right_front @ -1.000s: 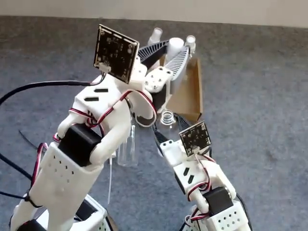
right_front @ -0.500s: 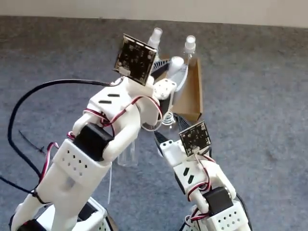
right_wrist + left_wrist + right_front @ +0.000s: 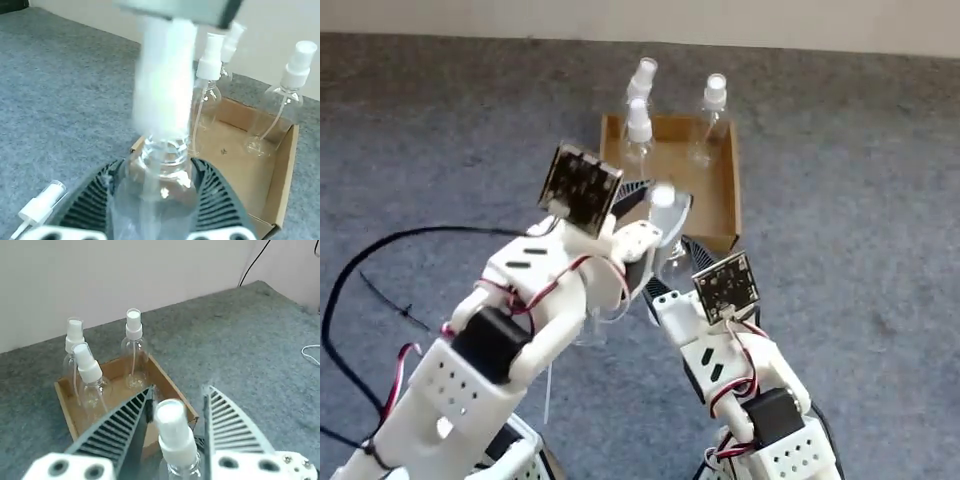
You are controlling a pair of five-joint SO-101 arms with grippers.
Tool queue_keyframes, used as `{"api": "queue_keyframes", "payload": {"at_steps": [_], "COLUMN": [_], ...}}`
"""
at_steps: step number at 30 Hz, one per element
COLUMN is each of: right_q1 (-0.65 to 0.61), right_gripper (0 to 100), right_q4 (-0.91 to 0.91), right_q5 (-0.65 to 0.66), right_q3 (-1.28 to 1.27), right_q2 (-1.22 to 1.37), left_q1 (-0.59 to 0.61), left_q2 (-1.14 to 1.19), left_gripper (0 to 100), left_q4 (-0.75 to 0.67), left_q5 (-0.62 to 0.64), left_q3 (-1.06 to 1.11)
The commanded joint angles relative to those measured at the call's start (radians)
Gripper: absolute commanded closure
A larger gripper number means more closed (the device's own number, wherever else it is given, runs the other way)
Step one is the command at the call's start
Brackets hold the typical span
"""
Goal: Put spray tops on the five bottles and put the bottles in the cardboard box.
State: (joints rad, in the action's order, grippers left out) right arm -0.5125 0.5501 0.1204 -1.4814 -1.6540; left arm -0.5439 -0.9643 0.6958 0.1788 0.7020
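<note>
My right gripper (image 3: pixel 157 167) is shut on a clear bottle (image 3: pixel 160 195) and holds it upright just in front of the cardboard box (image 3: pixel 722 205). Directly over its neck hangs a white spray top (image 3: pixel 172 432), with my left gripper (image 3: pixel 178 389) opening around it. In the high view that spray top (image 3: pixel 662 200) sits above the held bottle (image 3: pixel 666 245), between the two arms. Three bottles with spray tops stand in the box (image 3: pixel 65 405): one at the front left (image 3: pixel 639 135), one at the back left (image 3: pixel 645 78), one at the back right (image 3: pixel 712 105).
A loose spray top (image 3: pixel 40 200) lies on the grey carpet beside the right gripper. A black cable (image 3: pixel 360 270) loops across the carpet on the left. The carpet right of the box is bare.
My left gripper has come back from over the box and down, bringing the spray top onto the neck of the held bottle. The right arm has kept still.
</note>
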Motion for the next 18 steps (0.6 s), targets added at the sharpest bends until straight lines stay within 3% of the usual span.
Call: {"api": "queue_keyframes", "payload": {"at_steps": [1, 8, 13, 18], "right_q1": [0.001, 0.001, 0.001, 0.001], "right_gripper": [99.5, 99.5, 99.5, 99.5], "right_q4": [-0.027, -0.025, -0.025, 0.047], "right_q5": [-0.014, -0.012, -0.009, -0.009], "right_q3": [0.008, 0.005, 0.008, 0.012], "right_q2": [-0.01, -0.01, -0.01, -0.01], "left_q1": [0.007, 0.053, 0.217, 0.226], "left_q2": [-0.062, -0.062, -0.059, 0.005], "left_gripper": [81, 82, 84, 86], "left_q4": [0.018, 0.101, 0.104, 0.103], "left_q5": [-0.008, -0.094, -0.098, -0.153], "left_q3": [-0.002, -0.131, -0.131, -0.062]}}
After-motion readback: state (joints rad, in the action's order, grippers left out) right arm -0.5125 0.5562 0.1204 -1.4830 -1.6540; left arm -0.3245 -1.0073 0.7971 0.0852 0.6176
